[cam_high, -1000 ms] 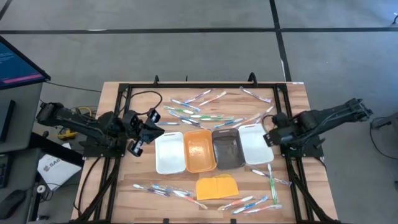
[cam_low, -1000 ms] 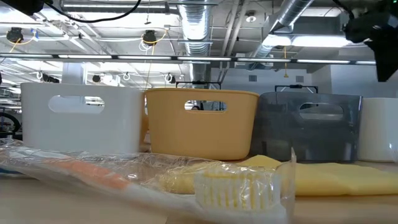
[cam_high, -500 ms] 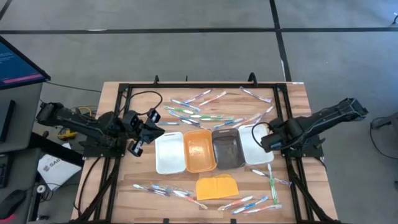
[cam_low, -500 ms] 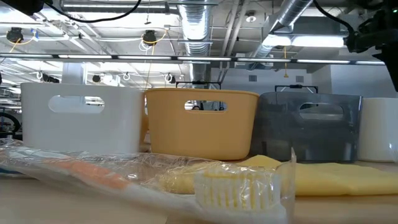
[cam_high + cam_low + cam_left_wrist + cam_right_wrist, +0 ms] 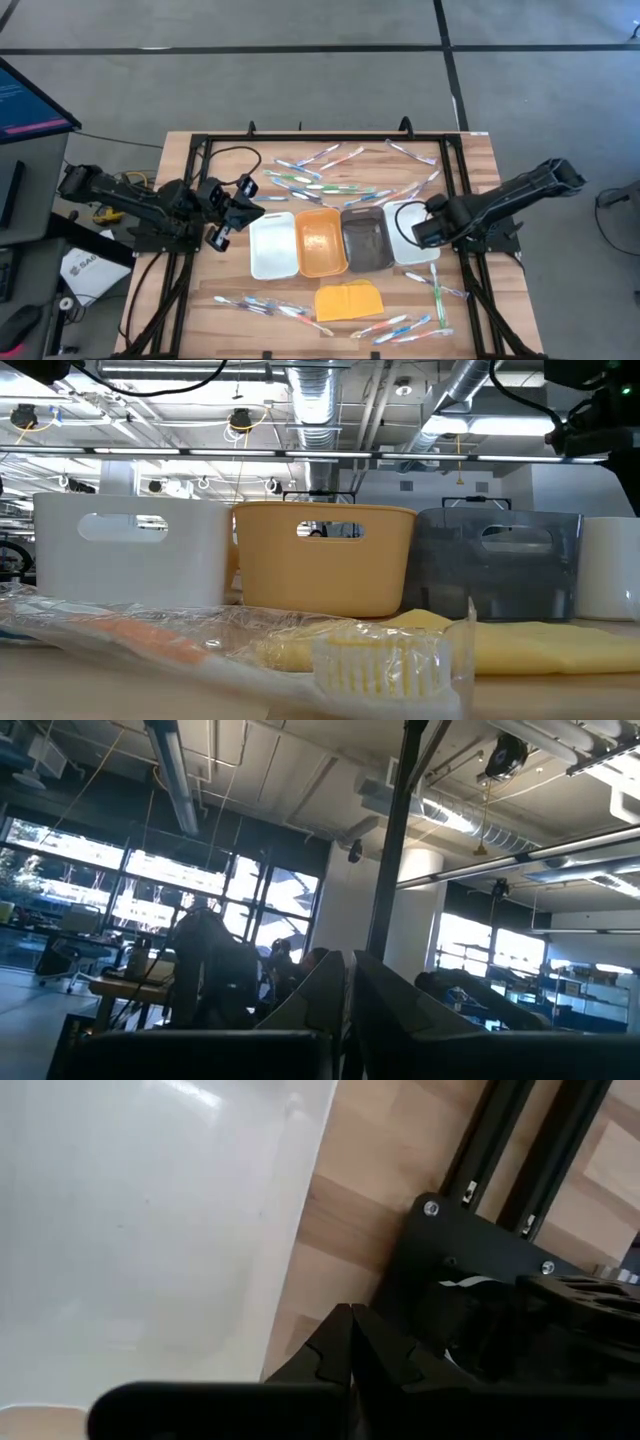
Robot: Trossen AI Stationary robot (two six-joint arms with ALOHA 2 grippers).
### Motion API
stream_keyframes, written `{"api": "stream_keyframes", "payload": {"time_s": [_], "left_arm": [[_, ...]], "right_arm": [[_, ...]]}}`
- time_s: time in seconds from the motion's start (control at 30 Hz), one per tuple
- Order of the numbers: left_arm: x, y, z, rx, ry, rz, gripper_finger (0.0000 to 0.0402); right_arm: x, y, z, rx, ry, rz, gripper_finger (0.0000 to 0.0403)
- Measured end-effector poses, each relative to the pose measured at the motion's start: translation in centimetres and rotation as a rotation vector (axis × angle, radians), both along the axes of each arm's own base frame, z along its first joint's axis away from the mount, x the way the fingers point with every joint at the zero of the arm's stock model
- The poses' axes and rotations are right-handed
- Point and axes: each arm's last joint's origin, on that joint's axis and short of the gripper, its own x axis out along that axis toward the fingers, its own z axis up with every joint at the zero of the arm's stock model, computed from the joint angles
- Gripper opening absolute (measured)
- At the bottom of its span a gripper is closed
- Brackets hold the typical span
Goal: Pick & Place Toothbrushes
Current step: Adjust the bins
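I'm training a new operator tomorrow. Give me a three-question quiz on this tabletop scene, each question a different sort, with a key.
1. True or false: the orange tray sits between a white tray and the grey tray.
2. The right gripper is over: A) the yellow pad, B) the right-hand white tray, C) bare table.
3. Fill in: both the right gripper and the left gripper are ____.

Key: 1 true; 2 B; 3 shut.
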Motion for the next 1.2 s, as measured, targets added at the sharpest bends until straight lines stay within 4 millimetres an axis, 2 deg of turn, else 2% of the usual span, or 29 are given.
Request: {"api": "stream_keyframes", "payload": {"time_s": [0.13, 0.3, 0.43, 1.2], "left_arm": [[0.0, 0.0, 0.0, -0.014, 0.003, -0.008, 0.0019], [0.0, 0.0, 0.0, -0.012, 0.002, -0.015, 0.0019], [0.0, 0.0, 0.0, -0.008, -0.001, -0.024, 0.0019], [0.0, 0.0, 0.1, -0.009, -0.007, -0.022, 0.0019]], "right_arm": [[0.3, 0.1, -0.5, 0.011, -0.004, 0.005, 0.0000], [-0.1, 0.0, -2.2, 0.019, -0.004, 0.010, 0.0000], [-0.5, -0.1, -2.6, 0.024, -0.027, -0.003, 0.0000], [-0.4, -0.1, -2.7, 0.050, -0.025, 0.002, 0.0000]]}}
